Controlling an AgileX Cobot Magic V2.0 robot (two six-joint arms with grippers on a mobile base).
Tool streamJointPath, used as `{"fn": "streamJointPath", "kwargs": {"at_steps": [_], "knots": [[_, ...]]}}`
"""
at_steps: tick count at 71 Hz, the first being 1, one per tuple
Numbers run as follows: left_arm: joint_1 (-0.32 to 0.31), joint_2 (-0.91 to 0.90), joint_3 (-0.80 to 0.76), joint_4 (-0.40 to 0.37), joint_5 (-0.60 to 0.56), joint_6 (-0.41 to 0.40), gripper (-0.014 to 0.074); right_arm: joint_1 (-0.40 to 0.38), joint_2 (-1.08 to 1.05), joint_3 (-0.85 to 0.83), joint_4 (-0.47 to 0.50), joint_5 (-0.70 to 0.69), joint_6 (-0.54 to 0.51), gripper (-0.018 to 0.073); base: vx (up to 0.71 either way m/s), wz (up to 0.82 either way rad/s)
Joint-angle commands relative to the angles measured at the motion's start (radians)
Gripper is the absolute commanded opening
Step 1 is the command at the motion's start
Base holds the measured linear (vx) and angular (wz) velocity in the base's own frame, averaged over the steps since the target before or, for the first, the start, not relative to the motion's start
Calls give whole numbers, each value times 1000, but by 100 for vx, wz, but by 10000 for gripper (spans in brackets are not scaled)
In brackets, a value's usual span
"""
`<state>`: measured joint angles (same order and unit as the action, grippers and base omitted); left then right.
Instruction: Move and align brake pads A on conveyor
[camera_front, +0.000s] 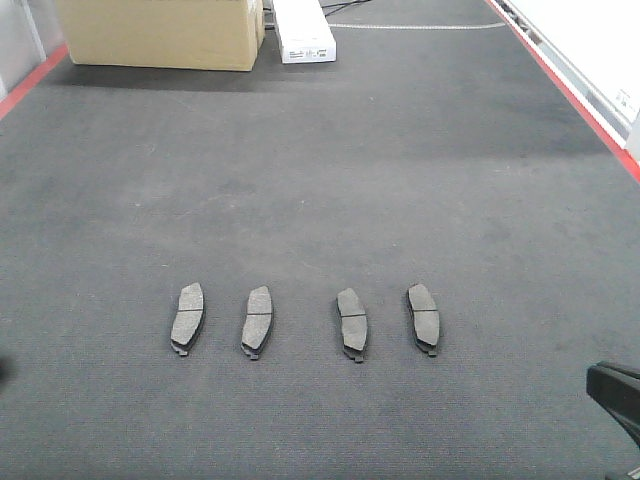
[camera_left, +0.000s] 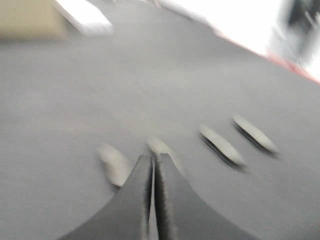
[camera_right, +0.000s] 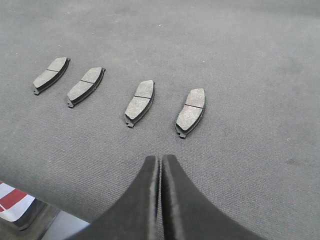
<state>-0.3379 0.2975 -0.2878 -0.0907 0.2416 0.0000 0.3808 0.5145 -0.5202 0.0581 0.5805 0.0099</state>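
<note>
Several grey brake pads lie in a row on the dark conveyor (camera_front: 350, 170), friction faces up: from the left, pad (camera_front: 187, 317), pad (camera_front: 257, 319), pad (camera_front: 352, 321) and pad (camera_front: 424, 317). The right wrist view shows the same row, with the nearest pad (camera_right: 190, 111) and its neighbour (camera_right: 139, 101) ahead of my right gripper (camera_right: 160, 158), which is shut with nothing in it. My left gripper (camera_left: 154, 156) is also shut and holds nothing; its view is motion-blurred, with pads (camera_left: 221, 145) beyond the tips. Only a black edge of the right arm (camera_front: 616, 392) shows in the front view.
A cardboard box (camera_front: 160, 32) and a white box (camera_front: 303, 30) stand at the belt's far end. Red stripes edge the belt on the left (camera_front: 30, 82) and the right (camera_front: 575, 95). The belt's near edge with a striped panel (camera_right: 15, 197) lies below my right gripper.
</note>
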Motion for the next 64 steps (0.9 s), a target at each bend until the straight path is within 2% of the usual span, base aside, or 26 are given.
{"fn": "streamJointPath", "kwargs": {"at_steps": [1, 11, 21, 42, 46, 64], "knots": [[90, -134, 21, 61, -19, 0, -6, -6, 4, -26, -4, -69, -10, -3, 0, 0], [249, -331, 63, 154, 92, 0, -6, -6, 4, -26, -4, -69, -10, -3, 0, 0], [359, -322, 81, 170, 119, -6, -6, -6, 4, -26, -4, -66, -10, -3, 0, 0], [371, -323, 344, 170, -128, -6, -6, -6, 4, -26, -4, -66, -10, -3, 0, 0], [371, -323, 341, 170, -99, -6, -6, -6, 4, -26, -4, -66, -10, -3, 0, 0], [371, -322, 342, 170, -98, -6, -6, -6, 4, -26, -4, -66, -10, -3, 0, 0]]}}
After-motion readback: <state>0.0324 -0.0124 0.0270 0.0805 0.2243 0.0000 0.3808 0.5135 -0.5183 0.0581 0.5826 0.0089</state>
